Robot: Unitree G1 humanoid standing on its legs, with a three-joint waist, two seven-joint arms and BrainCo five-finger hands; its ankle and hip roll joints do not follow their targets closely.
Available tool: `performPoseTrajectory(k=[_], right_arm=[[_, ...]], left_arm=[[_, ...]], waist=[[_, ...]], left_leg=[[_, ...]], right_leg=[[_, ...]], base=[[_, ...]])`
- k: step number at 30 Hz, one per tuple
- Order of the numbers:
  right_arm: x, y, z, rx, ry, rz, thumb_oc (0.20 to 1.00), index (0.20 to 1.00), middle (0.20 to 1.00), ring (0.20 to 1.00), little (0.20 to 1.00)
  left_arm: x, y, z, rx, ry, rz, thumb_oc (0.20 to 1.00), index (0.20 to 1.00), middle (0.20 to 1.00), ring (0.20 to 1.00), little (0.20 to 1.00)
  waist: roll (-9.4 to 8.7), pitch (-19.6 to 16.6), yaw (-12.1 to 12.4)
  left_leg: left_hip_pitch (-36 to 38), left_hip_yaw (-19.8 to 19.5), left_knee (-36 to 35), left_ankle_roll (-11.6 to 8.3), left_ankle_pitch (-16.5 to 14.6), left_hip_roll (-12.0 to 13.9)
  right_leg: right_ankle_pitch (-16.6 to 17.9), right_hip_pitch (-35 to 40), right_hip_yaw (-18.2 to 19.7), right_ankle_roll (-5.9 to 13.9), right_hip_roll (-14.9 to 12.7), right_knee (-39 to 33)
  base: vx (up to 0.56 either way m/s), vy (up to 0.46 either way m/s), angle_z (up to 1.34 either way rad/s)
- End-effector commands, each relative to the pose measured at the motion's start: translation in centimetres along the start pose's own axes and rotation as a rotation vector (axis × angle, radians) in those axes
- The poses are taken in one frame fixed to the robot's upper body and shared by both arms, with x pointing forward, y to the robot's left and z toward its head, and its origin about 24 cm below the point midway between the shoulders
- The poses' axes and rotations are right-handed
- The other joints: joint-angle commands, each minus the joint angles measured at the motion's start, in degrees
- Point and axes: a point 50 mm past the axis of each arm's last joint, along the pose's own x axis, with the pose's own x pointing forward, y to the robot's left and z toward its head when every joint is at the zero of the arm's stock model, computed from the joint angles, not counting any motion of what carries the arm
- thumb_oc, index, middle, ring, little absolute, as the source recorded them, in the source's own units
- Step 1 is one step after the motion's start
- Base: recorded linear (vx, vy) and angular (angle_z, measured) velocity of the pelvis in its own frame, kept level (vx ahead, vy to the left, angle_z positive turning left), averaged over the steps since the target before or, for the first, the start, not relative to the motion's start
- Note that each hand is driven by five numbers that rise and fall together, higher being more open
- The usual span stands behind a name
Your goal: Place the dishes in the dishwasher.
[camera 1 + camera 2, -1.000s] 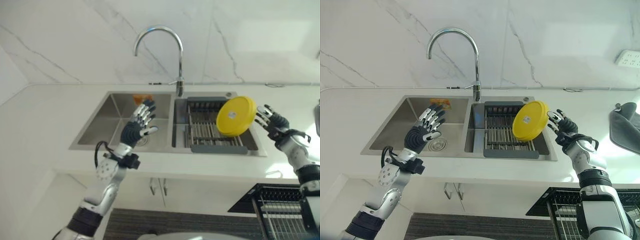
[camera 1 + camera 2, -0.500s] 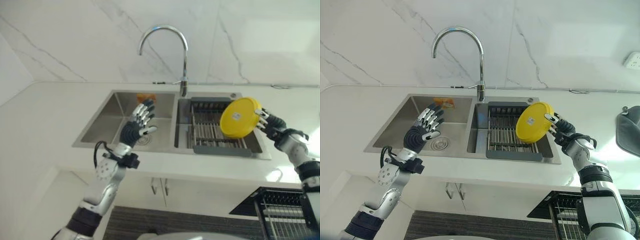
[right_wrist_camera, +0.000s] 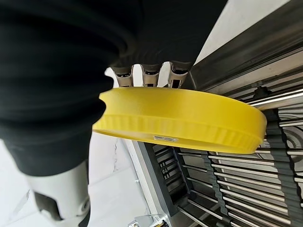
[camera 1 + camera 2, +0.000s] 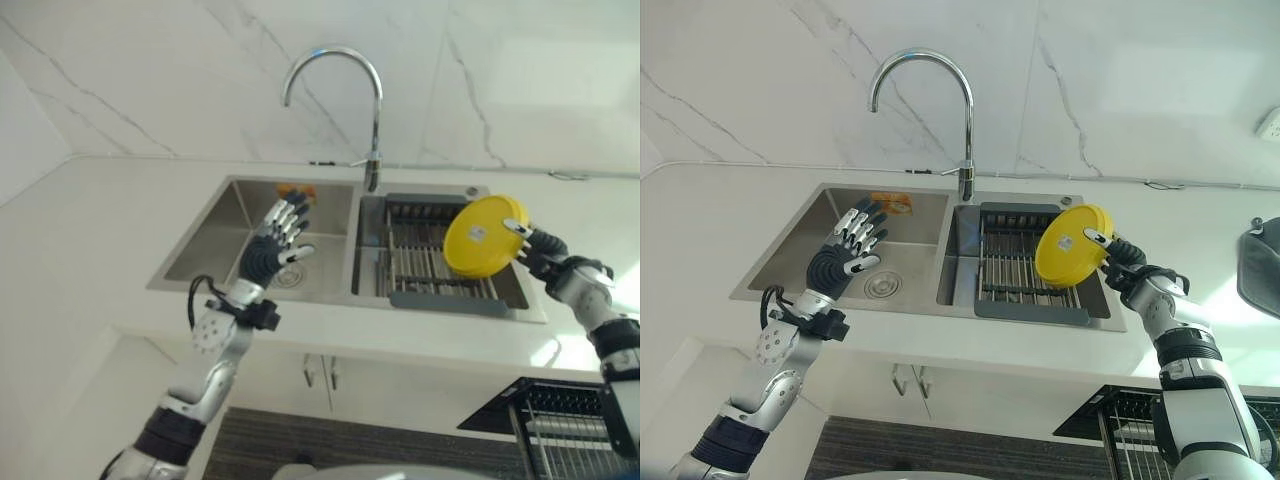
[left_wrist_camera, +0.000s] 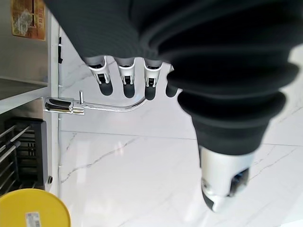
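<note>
Over the right basin of the double sink (image 4: pixel 780 285), the right hand (image 4: pixel 1118 262) is open around a yellow dish (image 4: pixel 1071 245) — thumb across its labelled face, fingers (image 3: pixel 144 75) behind its rim. The dish is tilted on edge and standing in the dark drying rack (image 4: pixel 1025 285) that sits in that basin. The rack's metal bars run near to far. The left hand (image 4: pixel 843 255) hovers over the left basin with fingers spread wide and straight — holding nothing. A drain (image 4: pixel 880 286) shows in the floor of the left basin, and an orange sticker (image 4: pixel 890 201) is on its far wall. The curved chrome faucet (image 4: pixel 930 95) rises from the far edge between the basins, against a marble wall (image 4: pixel 1120 80). The white counter (image 4: pixel 700 220) surrounds the sink.
</note>
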Motion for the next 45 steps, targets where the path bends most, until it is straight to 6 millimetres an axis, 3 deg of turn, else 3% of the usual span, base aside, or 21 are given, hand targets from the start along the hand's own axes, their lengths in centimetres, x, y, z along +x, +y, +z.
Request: performPoseTrajectory(k=[1, 14, 45], right_arm=[[0.4, 1.5, 5.9, -0.045, -0.139, 0.050, 1.000, 1.000, 1.000, 1.000, 1.000], [0.5, 0.6, 5.3, -0.043, -0.095, 0.018, 1.000, 1.000, 1.000, 1.000, 1.000], [1.4, 1.3, 4.6, -0.002, -0.086, -0.019, 1.000, 1.000, 1.000, 1.000, 1.000]], left_arm=[[1.9, -0.4, 2.4, 0.008, -0.115, -0.054, 1.000, 1.000, 1.000, 1.000, 1.000], [2.1, -0.4, 2.4, 0.008, -0.106, -0.051, 1.000, 1.000, 1.000, 1.000, 1.000], [2.7, -0.6, 2.5, 0.023, -0.091, -0.058, 1.000, 1.000, 1.000, 1.000, 1.000]], waist=[[-1.89, 0.3, 1.6], [-1.88, 0.5, 2.2], [-1.20, 0.3, 3.2]], left_leg=[[3.5, 0.7, 0.6, -2.38, -7.7, 2.5], [3.5, 0.3, 0.6, -2.34, -7.7, 2.3], [3.7, -0.5, 0.6, -2.11, -7.9, 1.8]], right_leg=[[-5.3, 0.8, -1.8, 1.17, -2.4, 0.4], [-5.6, 1.2, -1.9, 1.10, -2.2, 0.4], [-6.2, 2.0, -2.9, 0.77, -2.1, 0.4]], base=[[0.00, 0.000, 0.00], [0.00, 0.000, 0.00], [0.00, 0.000, 0.02]])
